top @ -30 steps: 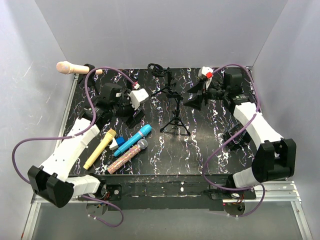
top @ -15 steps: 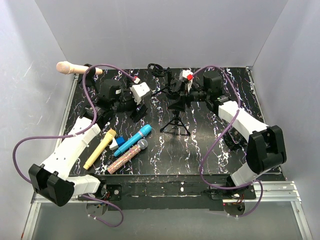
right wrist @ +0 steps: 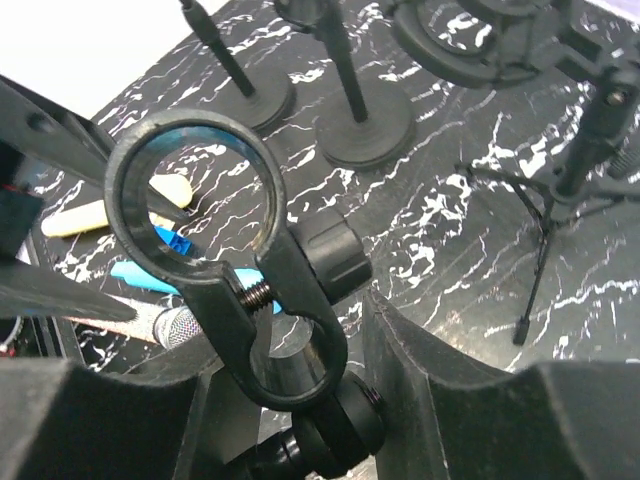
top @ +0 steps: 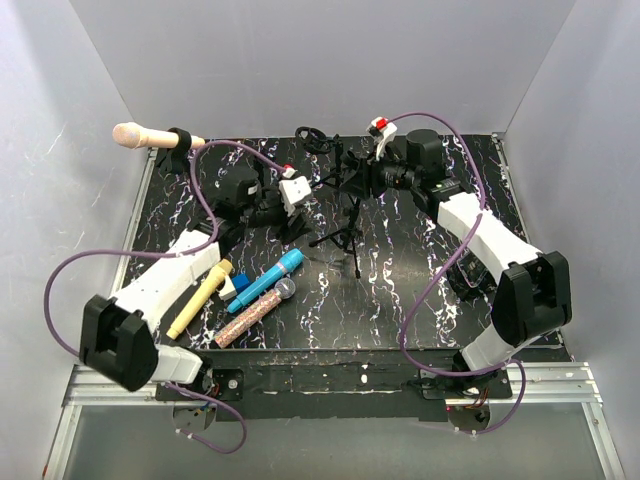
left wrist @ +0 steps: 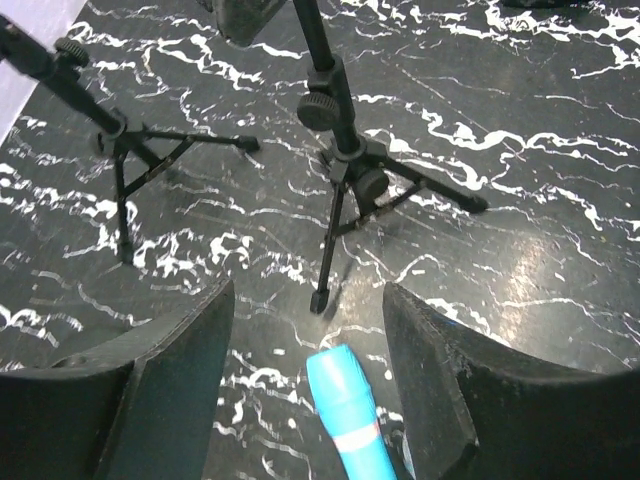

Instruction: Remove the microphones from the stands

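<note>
Stand (top: 350,212) newly shifted; right gripper (right wrist: 300,385) — astride clip (right wrist: 295,300)

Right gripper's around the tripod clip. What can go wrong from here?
1. The clip inside the right gripper is an empty ring: pulling frees no microphone and may topple the tripod stand.
2. The only mounted one, the beige microphone, sits far back left, away from both grippers.
3. The left gripper hovers near the blue microphone and might knock it.
</note>
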Controlling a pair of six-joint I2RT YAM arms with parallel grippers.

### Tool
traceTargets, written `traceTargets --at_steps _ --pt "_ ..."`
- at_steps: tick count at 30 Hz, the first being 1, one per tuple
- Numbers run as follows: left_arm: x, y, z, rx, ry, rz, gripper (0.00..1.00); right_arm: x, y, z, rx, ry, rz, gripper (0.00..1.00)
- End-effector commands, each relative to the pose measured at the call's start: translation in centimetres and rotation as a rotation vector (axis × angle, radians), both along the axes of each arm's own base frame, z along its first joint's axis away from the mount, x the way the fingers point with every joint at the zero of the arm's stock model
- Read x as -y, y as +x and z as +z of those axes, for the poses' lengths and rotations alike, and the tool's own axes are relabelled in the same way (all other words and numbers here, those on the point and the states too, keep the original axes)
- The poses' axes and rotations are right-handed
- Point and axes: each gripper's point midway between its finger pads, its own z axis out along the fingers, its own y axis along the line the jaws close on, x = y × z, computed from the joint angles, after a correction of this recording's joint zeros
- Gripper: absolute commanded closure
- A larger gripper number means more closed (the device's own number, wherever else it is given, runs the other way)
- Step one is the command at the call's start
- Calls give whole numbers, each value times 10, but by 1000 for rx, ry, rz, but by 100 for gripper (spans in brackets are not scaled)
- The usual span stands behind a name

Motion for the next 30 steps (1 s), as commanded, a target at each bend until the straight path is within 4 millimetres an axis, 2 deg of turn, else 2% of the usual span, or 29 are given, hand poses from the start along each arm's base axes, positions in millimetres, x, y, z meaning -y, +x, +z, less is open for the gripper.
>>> traceTargets --at_steps 1,4,8,11,16,21,27,30 --pt "32 11 9 72 -90 -130 41 8 -3 14 -181 -13 -154 99" --pt "48 13 9 98 -111 -177 41 8 -6 16 -197 -19 -158 99" --pt "69 9 8 111 -126 -257 40 1 -17 15 -205 6 -72 99" --pt "77 9 4 117 -126 -313 40 -4 -24 14 -204 26 -24 99" --pt "94 6 -4 144 -110 -377 43 -6 -24 10 -219 36 -12 99" --pt "105 9 -8 142 -105 -393 48 -7 -26 16 -219 59 14 99" --pt "111 11 -9 107 -112 -379 66 -5 -26 13 -215 64 13 99" --pt "110 16 -9 70 -113 -338 82 -4 -25 14 -207 66 7 99"
